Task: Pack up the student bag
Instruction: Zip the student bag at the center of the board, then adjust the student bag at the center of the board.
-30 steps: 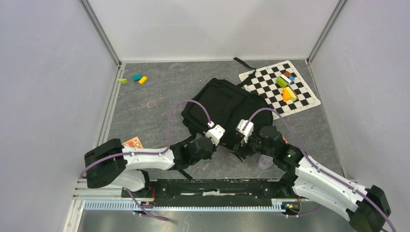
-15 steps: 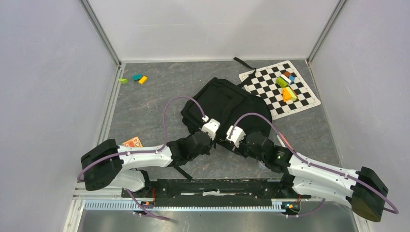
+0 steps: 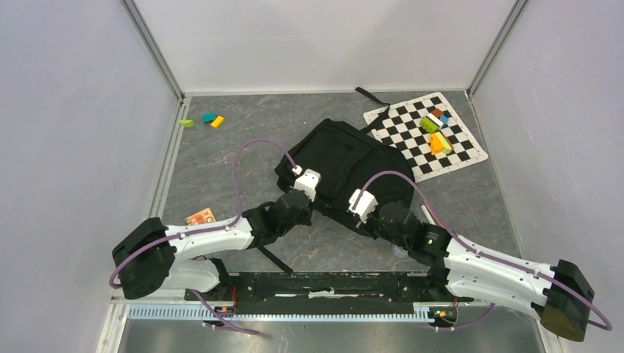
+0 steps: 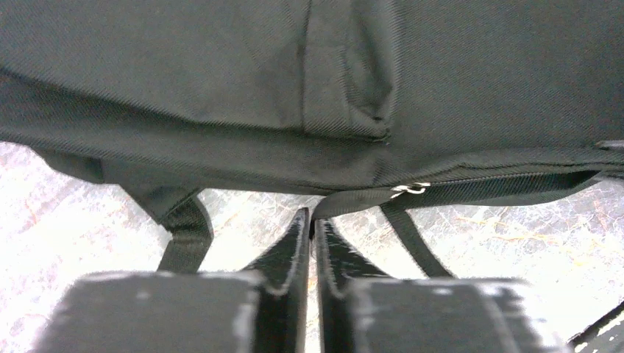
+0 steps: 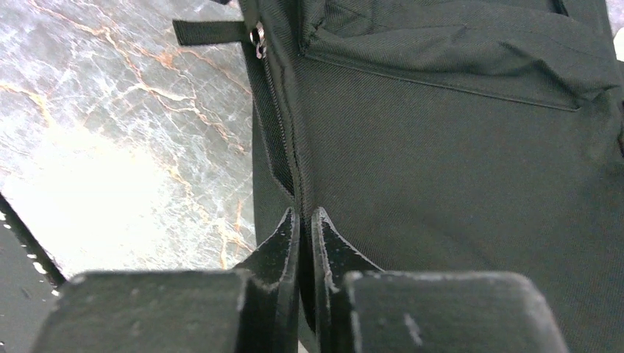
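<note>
The student bag (image 3: 342,158) is a large black backpack lying flat mid-table. At its near edge, my left gripper (image 3: 314,203) is shut on the black webbing pull tab (image 4: 353,200). The tab hangs from the metal zipper slider (image 4: 410,189). The tips of the left gripper (image 4: 313,218) pinch the tab's end just below the bag (image 4: 294,88). To the right along the same edge, my right gripper (image 3: 357,219) is shut on the bag's fabric seam beside the zipper line (image 5: 279,125). Its tips (image 5: 305,213) clamp the bag (image 5: 456,162) there.
A black-and-white checkered mat (image 3: 456,158) at the back right carries several coloured blocks (image 3: 435,132). Small coloured pieces (image 3: 204,119) lie at the back left. An orange card (image 3: 201,218) lies beside the left arm. A loose black strap (image 3: 268,259) trails toward the near rail.
The right gripper has stayed almost in place at the bag. The right gripper closed on the bag's seam. The left gripper moved back and left, away from the right one, with the pull tab in it.
</note>
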Robot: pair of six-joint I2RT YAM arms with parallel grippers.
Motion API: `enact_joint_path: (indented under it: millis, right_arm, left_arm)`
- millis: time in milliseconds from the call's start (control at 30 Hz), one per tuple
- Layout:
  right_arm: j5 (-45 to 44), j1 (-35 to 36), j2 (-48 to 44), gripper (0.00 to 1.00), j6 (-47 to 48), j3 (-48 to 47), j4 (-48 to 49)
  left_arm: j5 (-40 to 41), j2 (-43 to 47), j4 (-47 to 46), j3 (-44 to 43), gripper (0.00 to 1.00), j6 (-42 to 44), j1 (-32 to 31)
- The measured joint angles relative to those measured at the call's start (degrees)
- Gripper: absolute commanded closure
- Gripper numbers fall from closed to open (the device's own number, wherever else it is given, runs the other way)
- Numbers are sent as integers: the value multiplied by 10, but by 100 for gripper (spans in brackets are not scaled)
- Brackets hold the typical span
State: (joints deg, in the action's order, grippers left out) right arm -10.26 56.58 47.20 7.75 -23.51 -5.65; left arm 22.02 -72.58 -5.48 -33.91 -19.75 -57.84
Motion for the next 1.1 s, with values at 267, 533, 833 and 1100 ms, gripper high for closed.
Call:
enact_joint_path:
  millis: [267,533,833,1100]
  right_arm:
    - [-86,0,-17,2,-70,-46,-61]
    - [-172,-115,-5,2,-159,-146,-138]
    - [-151,-294,12,2,-189,-118,-180]
    - [-71,-359,14,18,-213,-56,-169]
  left_arm:
    - [9,64,89,-20,0,-4,17]
    - [-48,43,187,-155,0,-7,128]
    - [-225,-55,161,-162,0,-57,342]
    - [-270,-167,155,-220,0,-59,358]
